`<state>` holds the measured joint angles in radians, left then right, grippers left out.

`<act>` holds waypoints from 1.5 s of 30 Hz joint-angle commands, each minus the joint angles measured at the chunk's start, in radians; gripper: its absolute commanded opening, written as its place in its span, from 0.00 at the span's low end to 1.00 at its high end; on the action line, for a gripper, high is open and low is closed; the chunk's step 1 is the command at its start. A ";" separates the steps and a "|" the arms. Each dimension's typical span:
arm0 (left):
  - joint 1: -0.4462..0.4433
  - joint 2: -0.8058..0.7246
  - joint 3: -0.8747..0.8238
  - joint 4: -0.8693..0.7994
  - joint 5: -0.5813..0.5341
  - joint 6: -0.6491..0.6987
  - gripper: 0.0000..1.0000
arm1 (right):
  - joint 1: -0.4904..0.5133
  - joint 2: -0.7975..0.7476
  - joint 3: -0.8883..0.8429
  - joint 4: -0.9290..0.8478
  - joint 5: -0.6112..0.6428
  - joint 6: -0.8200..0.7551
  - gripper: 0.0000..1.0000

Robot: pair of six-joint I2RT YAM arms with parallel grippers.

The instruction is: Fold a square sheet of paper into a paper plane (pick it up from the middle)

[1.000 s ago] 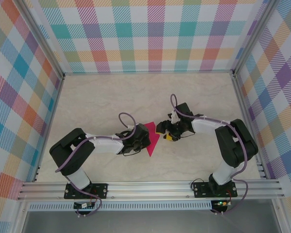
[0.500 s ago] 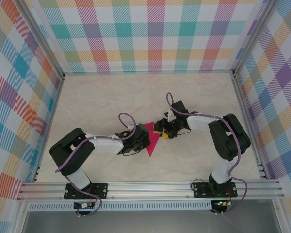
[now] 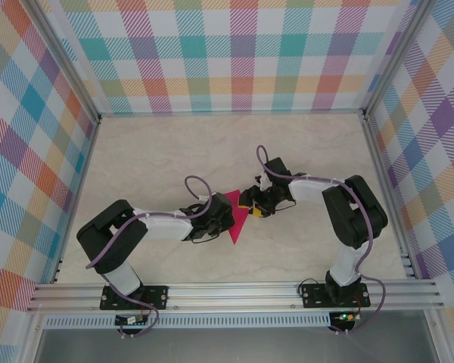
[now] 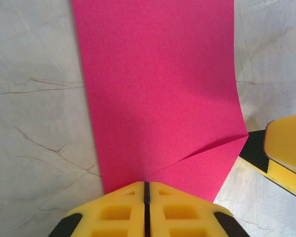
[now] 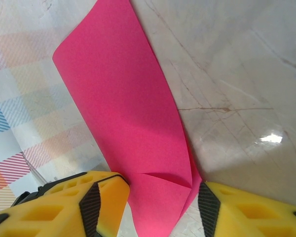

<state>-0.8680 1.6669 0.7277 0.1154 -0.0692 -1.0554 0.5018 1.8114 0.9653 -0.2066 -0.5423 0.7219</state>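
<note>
Right pincer [image 5: 158, 197] has slid left, jaws apart astride the pink sheet's [image 4: 158, 89] folded corner, while left pincer [image 4: 146, 185] clamps its opposite edge.

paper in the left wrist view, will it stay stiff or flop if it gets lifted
Probably floppy: held at one edge by the shut left end effector, the paper visibly bows. Likely very light, being a thin sheet. Creases easily, judging by the fold line near the open right end effector.
</note>
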 commanded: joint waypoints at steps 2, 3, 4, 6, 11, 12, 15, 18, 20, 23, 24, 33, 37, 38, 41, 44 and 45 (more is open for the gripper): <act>0.005 -0.012 -0.024 -0.036 -0.001 -0.003 0.09 | 0.016 0.020 0.031 -0.001 -0.049 -0.022 0.53; 0.006 -0.012 -0.025 -0.035 -0.001 -0.003 0.09 | 0.015 0.021 0.026 0.013 -0.063 -0.024 0.53; 0.006 -0.013 -0.024 -0.036 0.001 -0.003 0.09 | 0.016 0.020 0.023 0.024 -0.081 -0.027 0.53; 0.006 -0.019 -0.024 -0.038 0.000 -0.002 0.09 | 0.015 0.016 0.021 0.020 -0.099 -0.052 0.53; 0.006 -0.038 -0.026 -0.051 -0.003 0.005 0.09 | 0.015 0.017 0.012 -0.005 -0.121 -0.115 0.45; 0.006 -0.042 -0.025 -0.052 -0.003 0.006 0.09 | 0.015 0.017 0.011 -0.007 -0.127 -0.122 0.42; 0.006 -0.055 -0.025 -0.057 -0.003 0.011 0.09 | 0.015 0.028 0.010 0.000 -0.131 -0.134 0.36; 0.007 -0.062 -0.017 -0.064 -0.001 0.020 0.09 | 0.015 0.048 0.025 0.001 -0.136 -0.141 0.33; 0.007 -0.062 -0.011 -0.069 0.000 0.026 0.10 | 0.015 0.065 0.036 -0.005 -0.136 -0.142 0.30; 0.010 -0.066 -0.001 -0.076 0.011 0.038 0.11 | 0.015 0.082 0.043 -0.005 -0.130 -0.145 0.24; 0.012 -0.069 0.003 -0.081 0.013 0.043 0.12 | 0.015 0.083 0.044 -0.005 -0.128 -0.144 0.21; 0.026 -0.222 0.017 -0.184 -0.014 0.097 0.36 | 0.015 -0.085 -0.043 0.100 0.017 -0.032 0.00; 0.029 -0.319 0.035 -0.278 -0.056 0.144 0.54 | 0.016 -0.213 -0.048 0.030 0.135 -0.005 0.00; 0.031 -0.345 0.038 -0.297 -0.069 0.157 0.57 | 0.016 -0.246 -0.044 0.003 0.164 0.001 0.00; 0.034 -0.420 0.047 -0.345 -0.107 0.194 0.64 | 0.015 -0.332 -0.033 -0.075 0.242 0.034 0.00; 0.038 -0.482 0.055 -0.368 -0.126 0.246 0.72 | 0.019 -0.399 -0.022 -0.126 0.289 0.090 0.00; 0.038 -0.500 0.058 -0.375 -0.129 0.266 0.74 | 0.025 -0.421 -0.016 -0.148 0.315 0.115 0.00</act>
<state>-0.8433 1.2118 0.7540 -0.1921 -0.1513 -0.8661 0.5125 1.4376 0.9215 -0.2584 -0.3237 0.7616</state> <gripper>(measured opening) 0.731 0.048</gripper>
